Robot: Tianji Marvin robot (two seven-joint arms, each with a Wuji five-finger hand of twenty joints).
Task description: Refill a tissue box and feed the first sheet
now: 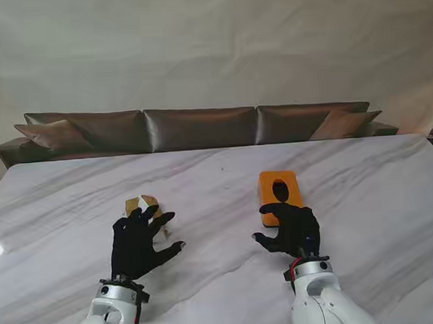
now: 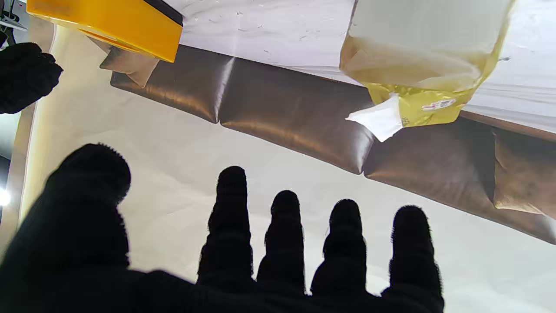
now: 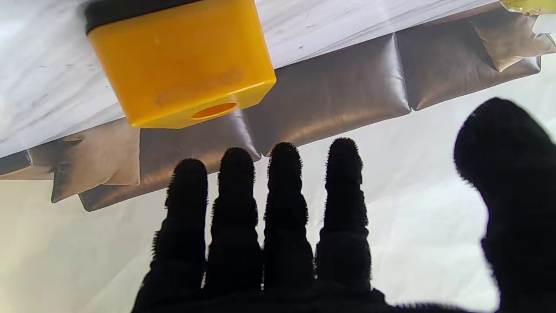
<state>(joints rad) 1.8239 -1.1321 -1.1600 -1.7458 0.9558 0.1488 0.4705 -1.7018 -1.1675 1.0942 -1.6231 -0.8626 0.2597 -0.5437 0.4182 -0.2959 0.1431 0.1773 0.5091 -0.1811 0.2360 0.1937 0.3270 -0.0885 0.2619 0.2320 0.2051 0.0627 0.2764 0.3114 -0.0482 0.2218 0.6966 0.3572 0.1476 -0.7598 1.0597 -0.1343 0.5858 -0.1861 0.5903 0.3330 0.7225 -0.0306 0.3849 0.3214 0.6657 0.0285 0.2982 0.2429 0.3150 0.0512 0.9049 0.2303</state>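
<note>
Orange plastic, glossy: the box point(image 1: 280, 194) lies flat on the table point(image 1: 217, 176), right of centre, with a dark oval slot in its upper face. My right hand point(image 1: 291, 231) covers its near end from the stand camera, so I cannot tell whether glove and box touch. In the right wrist view the box point(image 3: 182, 61) shows rounded corners, a black base against the table, and only a sliver of the slot; the base is partly cut off by the frame edge.

The tissue pack point(image 1: 148, 209) sits left of centre, well apart from the box. It is a soft yellowish translucent wrapper, crumpled, partly hidden behind my left hand point(image 1: 137, 246) from the stand. The left wrist view shows the pack point(image 2: 423, 61) closer: a white block inside the film, a white flap sticking out at one end, red print too small to read, and the near part cut off by the frame.

Both hands wear black knit gloves, fuzzy at the edges. The left one holds nothing, fingers point(image 2: 284, 234) spread, thumb wide. The right one also holds nothing, four fingers point(image 3: 284, 208) nearly side by side, thumb apart.

The table is white marble with grey veining, smooth. Behind its far edge runs a row of brown leathery cushions point(image 1: 200, 126), shiny and creased, against a pale wrinkled backdrop.
</note>
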